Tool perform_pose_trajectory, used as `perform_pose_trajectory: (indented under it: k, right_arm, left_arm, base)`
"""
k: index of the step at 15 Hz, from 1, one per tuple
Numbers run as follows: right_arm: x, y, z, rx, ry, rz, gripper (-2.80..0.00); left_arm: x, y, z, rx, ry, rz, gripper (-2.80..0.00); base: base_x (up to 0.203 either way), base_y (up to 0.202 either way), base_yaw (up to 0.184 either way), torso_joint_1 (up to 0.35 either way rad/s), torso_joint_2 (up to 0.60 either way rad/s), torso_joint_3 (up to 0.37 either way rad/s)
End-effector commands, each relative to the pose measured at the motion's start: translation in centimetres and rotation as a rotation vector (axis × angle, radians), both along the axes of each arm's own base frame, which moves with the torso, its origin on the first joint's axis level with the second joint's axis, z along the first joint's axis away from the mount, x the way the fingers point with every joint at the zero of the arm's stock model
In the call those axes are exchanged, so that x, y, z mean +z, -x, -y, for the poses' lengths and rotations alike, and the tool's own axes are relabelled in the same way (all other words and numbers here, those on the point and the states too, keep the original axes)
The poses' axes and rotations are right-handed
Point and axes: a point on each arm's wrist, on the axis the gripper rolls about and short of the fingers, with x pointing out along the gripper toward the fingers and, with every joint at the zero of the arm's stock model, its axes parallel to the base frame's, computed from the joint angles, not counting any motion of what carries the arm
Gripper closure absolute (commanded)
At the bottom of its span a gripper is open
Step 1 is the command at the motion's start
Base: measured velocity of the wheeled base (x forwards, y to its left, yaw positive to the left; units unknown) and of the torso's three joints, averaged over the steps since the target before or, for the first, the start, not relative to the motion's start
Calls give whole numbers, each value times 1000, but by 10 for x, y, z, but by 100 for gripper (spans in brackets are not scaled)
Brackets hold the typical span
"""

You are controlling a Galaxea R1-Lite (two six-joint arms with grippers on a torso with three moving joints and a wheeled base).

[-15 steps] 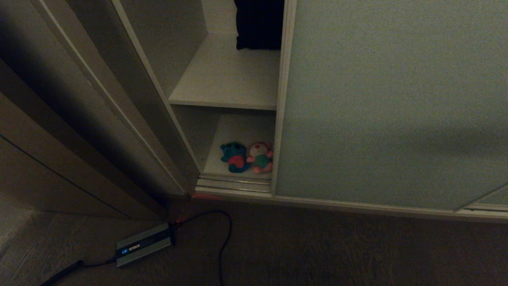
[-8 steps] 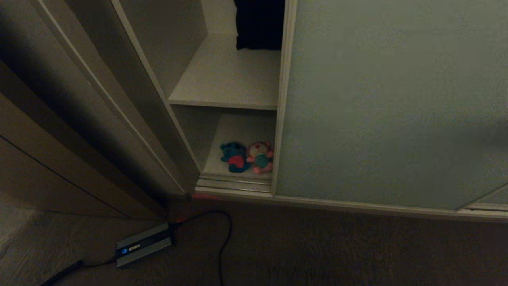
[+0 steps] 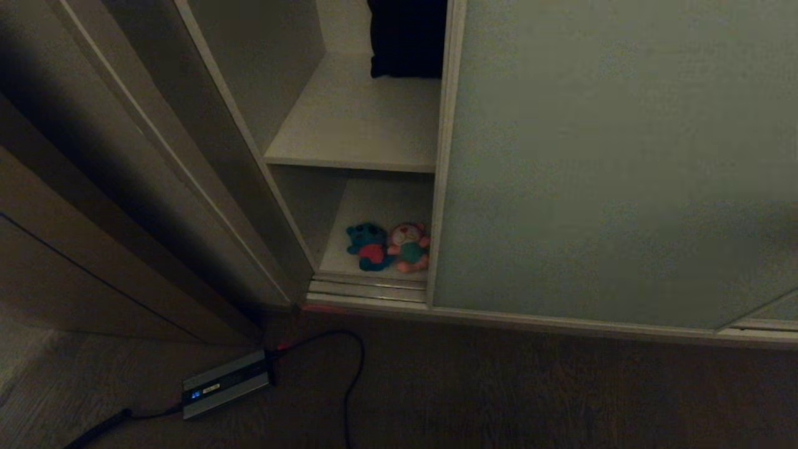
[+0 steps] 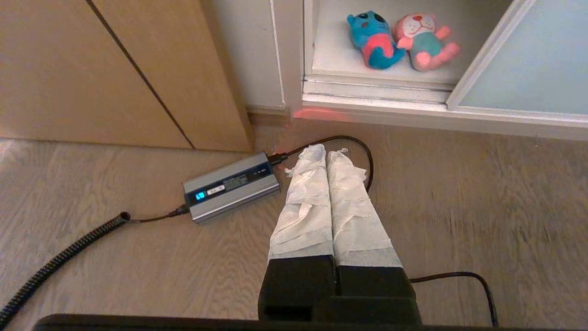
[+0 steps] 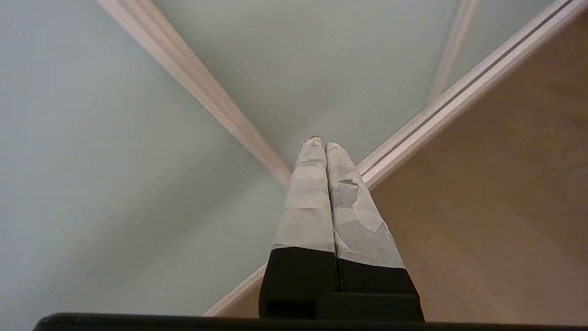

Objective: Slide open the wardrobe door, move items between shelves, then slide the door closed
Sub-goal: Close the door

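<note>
Pale grey-green sliding wardrobe door [image 3: 617,162] part open. Right pincer [image 5: 320,143] closed, empty, facing door, likely to push. Left pincer [image 4: 327,151] closed, empty, parked over floor.

Sliding wardrobe door [image 3: 617,162] partly open; teal bear [image 3: 369,247] touching pink toy [image 3: 409,247] on bottom shelf [image 3: 380,206]

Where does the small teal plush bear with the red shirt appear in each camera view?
Head view: teal plush bear with the red shirt lies on the bottom off-white shelf, left of the pink plush toy.
Left wrist view: the bear is near the top edge, beside the pink toy.
Right wrist view: not in it.
Shared landmark: the grey power adapter box on the floor.
</note>
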Motion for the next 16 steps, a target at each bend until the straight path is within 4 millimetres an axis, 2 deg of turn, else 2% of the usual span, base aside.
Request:
perform_pose_trajectory:
  k: [1, 3, 5, 12, 16]
  right_arm:
    - [-16, -13, 13, 24, -64, 22, 0]
    - [-15, -28, 21, 38, -103, 75, 0]
    - [-23, -42, 28, 55, -150, 106, 0]
    - [-44, -84, 32, 153, -102, 165, 0]
    - [-50, -95, 36, 176, -99, 226, 0]
  left_arm:
    - [0, 0, 0, 1, 0, 3, 0]
    - [0, 0, 0, 1, 0, 3, 0]
    - [0, 0, 0, 0, 0, 3, 0]
    - [0, 0, 0, 0, 0, 3, 0]
    - [0, 0, 0, 0, 0, 3, 0]
  base:
    - [0, 0, 0, 0, 0, 0]
    - [0, 0, 0, 0, 0, 0]
    - [0, 0, 0, 0, 0, 0]
    - [0, 0, 0, 0, 0, 0]
    - [0, 0, 0, 0, 0, 0]
